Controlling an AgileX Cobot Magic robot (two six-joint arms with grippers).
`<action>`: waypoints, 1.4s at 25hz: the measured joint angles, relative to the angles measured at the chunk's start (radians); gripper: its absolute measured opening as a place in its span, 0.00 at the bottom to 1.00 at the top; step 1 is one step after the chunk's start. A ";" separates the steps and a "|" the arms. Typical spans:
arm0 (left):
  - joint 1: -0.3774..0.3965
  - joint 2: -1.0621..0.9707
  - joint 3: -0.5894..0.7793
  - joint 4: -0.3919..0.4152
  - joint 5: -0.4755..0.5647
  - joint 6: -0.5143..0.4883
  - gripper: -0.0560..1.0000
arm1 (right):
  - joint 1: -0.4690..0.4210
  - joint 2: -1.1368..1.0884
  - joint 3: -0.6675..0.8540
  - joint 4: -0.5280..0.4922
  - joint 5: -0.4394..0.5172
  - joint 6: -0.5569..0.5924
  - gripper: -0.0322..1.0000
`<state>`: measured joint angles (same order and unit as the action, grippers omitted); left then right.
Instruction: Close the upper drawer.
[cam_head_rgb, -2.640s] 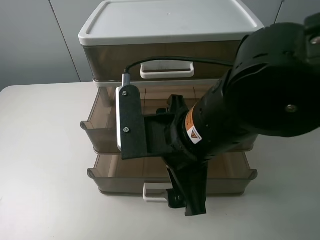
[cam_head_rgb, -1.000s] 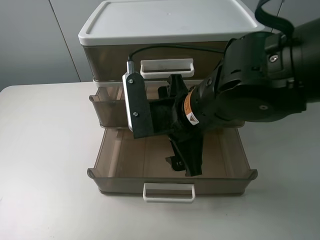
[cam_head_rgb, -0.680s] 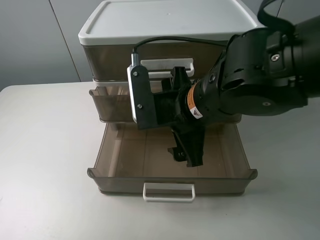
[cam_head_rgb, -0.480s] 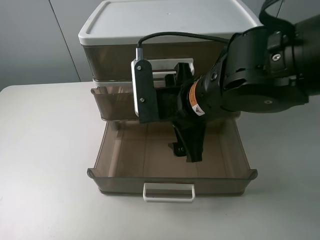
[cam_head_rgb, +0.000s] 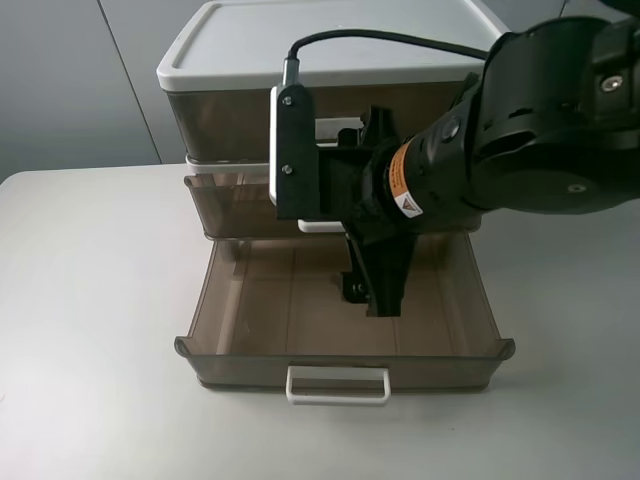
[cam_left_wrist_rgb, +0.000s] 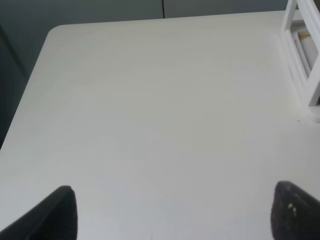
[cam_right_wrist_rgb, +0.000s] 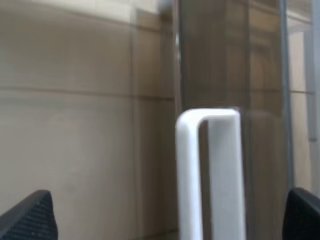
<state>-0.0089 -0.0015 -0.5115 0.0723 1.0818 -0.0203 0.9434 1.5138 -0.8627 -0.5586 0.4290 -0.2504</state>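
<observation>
Table: I see three-tier drawer unit at rear. Right arm reaches in from right across unit front, wrist pitched down, fingers pointing down over pulled-out lowest drawer. Upper drawer, middle tier, protrudes only slightly. Its white handle sits between widely spread fingers of right gripper; contact unclear. Left gripper: spread, above table.

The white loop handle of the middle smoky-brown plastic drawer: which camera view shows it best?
The right wrist view: the white loop handle stands close and unobstructed against the smoky-brown drawer. In the exterior high view the right arm hides all but a white sliver. The left wrist view shows none of it.
</observation>
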 joint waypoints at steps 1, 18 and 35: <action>0.000 0.000 0.000 0.000 0.000 0.000 0.75 | 0.004 0.000 0.000 0.008 0.002 0.000 0.69; 0.000 0.000 0.000 0.000 0.000 0.000 0.75 | -0.005 0.051 0.055 0.046 -0.055 0.002 0.69; 0.000 0.000 0.000 0.000 0.000 0.000 0.75 | -0.040 0.081 0.059 -0.025 -0.106 0.004 0.69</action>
<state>-0.0089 -0.0015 -0.5115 0.0723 1.0818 -0.0203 0.9036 1.5953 -0.8042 -0.5837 0.3234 -0.2460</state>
